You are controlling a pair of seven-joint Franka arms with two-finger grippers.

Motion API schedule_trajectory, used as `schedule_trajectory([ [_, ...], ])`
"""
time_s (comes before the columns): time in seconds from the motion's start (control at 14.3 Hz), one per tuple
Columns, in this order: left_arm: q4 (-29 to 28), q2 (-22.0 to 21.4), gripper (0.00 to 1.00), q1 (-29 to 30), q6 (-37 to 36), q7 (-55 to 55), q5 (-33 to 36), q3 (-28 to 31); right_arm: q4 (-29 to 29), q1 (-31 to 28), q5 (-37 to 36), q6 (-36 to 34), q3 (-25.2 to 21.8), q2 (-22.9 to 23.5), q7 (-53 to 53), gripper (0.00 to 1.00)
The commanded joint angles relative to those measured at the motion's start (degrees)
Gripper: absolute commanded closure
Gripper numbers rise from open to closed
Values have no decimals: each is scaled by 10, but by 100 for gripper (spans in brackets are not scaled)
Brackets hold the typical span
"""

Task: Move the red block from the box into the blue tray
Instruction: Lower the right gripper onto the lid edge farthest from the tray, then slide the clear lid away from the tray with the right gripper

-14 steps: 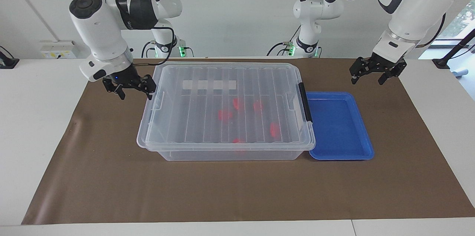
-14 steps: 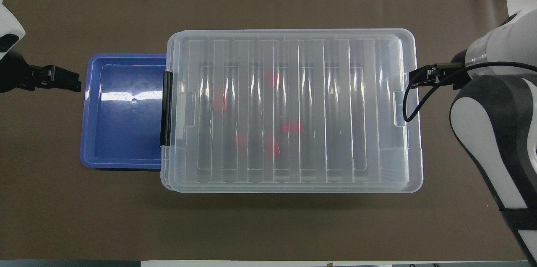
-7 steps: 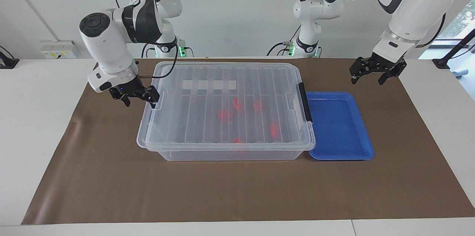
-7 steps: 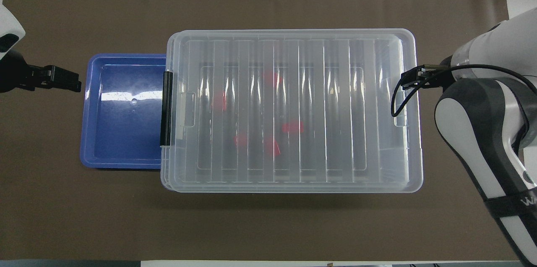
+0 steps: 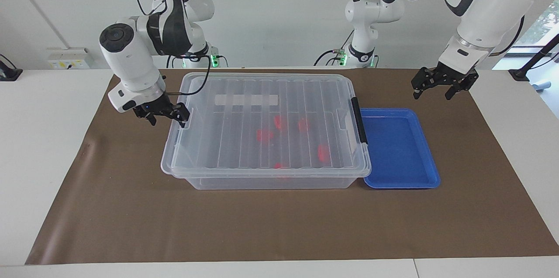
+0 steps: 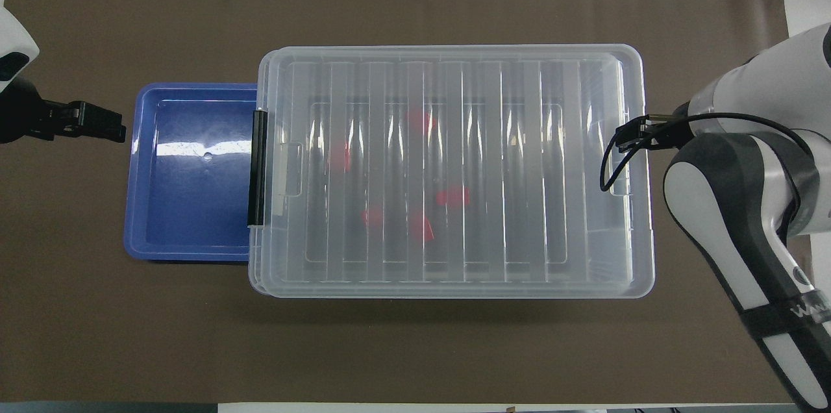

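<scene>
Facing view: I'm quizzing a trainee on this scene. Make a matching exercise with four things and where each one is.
Things:
1. red blocks
2. blue tray
3. right gripper
4. left gripper

Places:
A. at the box's short end, toward the right arm's end of the table
B. inside the closed box, under its lid
C. beside the box, toward the left arm's end of the table
D. over the brown mat, near the tray's corner nearest the robots

Pairs: 1-B, 2-C, 3-A, 4-D

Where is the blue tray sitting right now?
In the facing view, the blue tray lies flat on the brown mat, touching the box at its end toward the left arm, beside the black latch clip.
</scene>
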Motion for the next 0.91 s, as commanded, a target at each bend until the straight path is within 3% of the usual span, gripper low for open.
schedule_trajectory([
  [0.0, -11, -12, 0, 5, -1, 6, -8, 0, -32, -8, 4, 15, 3, -22, -17, 0],
  [0.84, -11, -12, 0, 5, -4, 8, -8, 0, -36, -73, 0, 20, 2, -24, -107, 0],
])
